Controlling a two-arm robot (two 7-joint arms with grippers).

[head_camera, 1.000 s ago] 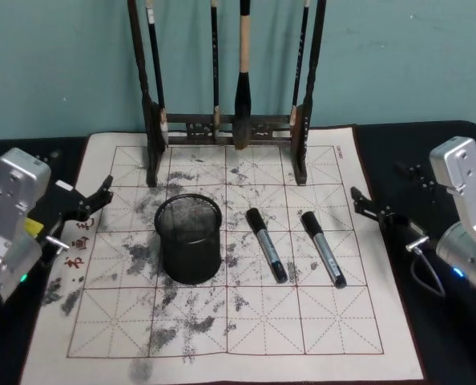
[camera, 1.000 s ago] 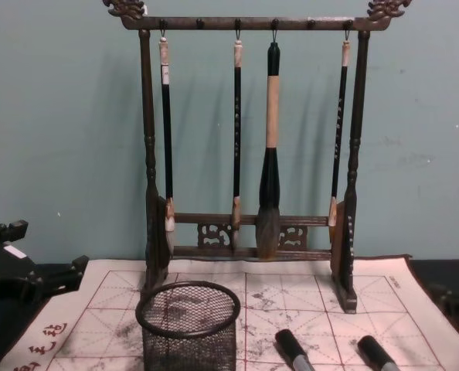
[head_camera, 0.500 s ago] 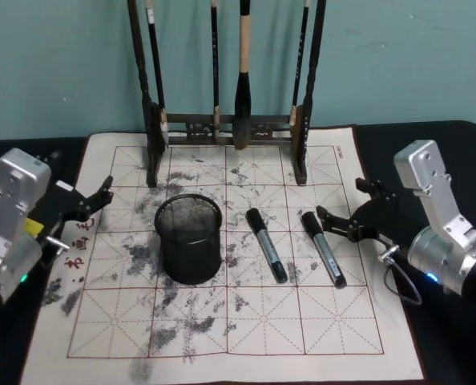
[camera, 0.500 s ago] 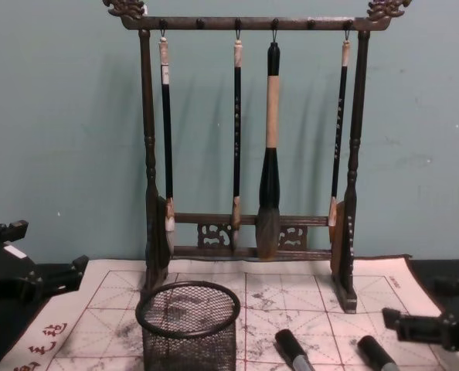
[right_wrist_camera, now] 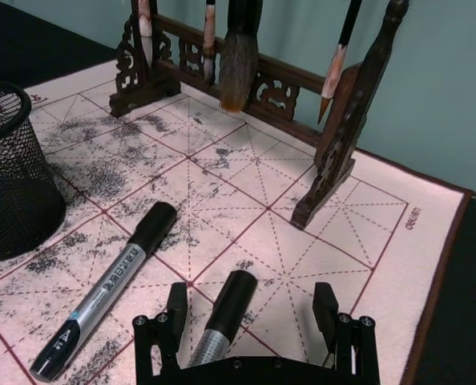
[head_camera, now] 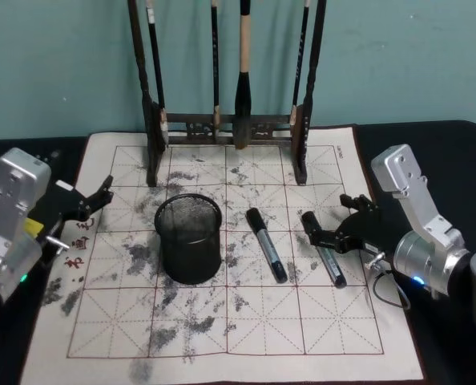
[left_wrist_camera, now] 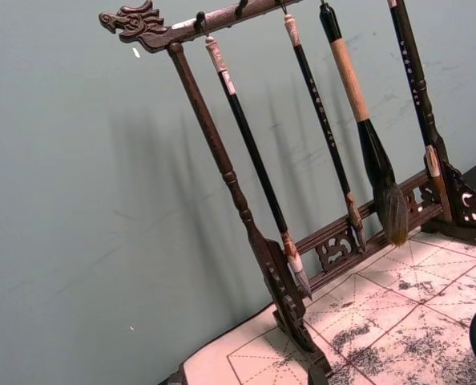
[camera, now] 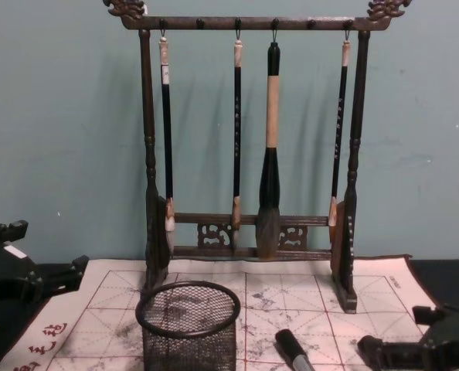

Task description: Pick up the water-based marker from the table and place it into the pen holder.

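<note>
Straddling cap end of right-hand water-based marker (head_camera: pixel 328 258) with right claw (right_wrist_camera: pixel 250 309) spread wide, empty; lying on calligraphy mat (head_camera: pixel 342 321) right of pen holder (head_camera: pixel 188 239), long axis in line with the reach; left claw (head_camera: pixel 84 204) parked, parted, far left

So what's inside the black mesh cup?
No pen in there. The pen holder shows just mesh inside; its lowest near corner hides behind its wall. The left marker and right marker lie outside on the mat.
</note>
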